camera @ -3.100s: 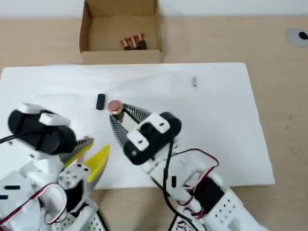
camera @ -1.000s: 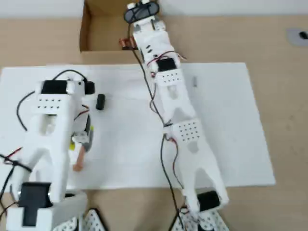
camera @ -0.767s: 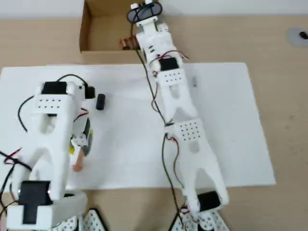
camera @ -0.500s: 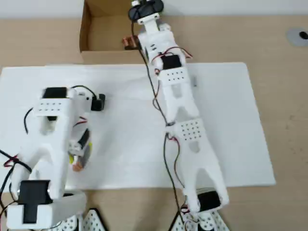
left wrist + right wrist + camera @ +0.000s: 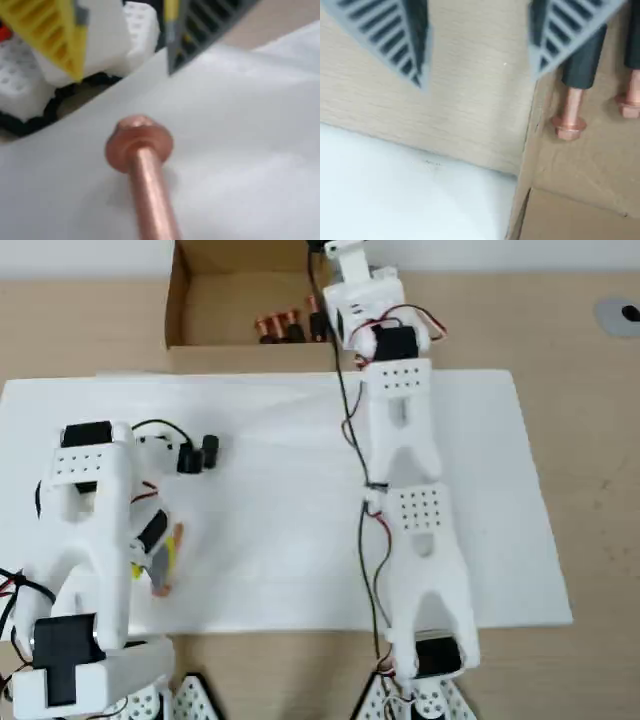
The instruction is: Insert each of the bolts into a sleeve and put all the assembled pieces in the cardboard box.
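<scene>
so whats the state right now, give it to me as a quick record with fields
cardboard box: beyond the far edge of the white sheet
assembled pieces: several, lying in the box, copper bolts in black sleeves
loose bolt: lying on the sheet below the left arm
loose sleeve: black, on the sheet, apart from the bolt
left gripper: open, empty, above the loose bolt
right gripper: open, empty, over the box's side wall

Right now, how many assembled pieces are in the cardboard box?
4 assembled pieces, side by side at the front of the cardboard box; the rightmost piece beside the right arm, which may hide more.
</scene>
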Controlling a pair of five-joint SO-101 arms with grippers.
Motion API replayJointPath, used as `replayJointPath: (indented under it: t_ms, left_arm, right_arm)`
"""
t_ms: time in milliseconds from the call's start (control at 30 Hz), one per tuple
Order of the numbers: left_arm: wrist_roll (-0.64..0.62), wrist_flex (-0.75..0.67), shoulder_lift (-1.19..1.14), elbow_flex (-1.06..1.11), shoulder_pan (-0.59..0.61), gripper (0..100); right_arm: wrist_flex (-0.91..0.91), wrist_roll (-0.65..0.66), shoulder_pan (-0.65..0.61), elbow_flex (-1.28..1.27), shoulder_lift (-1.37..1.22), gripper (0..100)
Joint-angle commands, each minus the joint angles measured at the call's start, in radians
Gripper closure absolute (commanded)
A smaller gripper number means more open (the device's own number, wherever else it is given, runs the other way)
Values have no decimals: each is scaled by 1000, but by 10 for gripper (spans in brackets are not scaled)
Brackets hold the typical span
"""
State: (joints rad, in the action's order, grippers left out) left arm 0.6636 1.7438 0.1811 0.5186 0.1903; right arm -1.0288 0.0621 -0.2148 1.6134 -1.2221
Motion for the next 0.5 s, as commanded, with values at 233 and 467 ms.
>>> replayJointPath:
  t_ms: [233, 467]
  left_arm:
    - [-207, 8, 13, -61, -28, 879]
    - [-229, 9, 12, -87, -120, 875]
  right_arm:
    - [-91, -80, -38, 53, 113, 832]
    - [-91, -80, -64, 53, 111, 832]
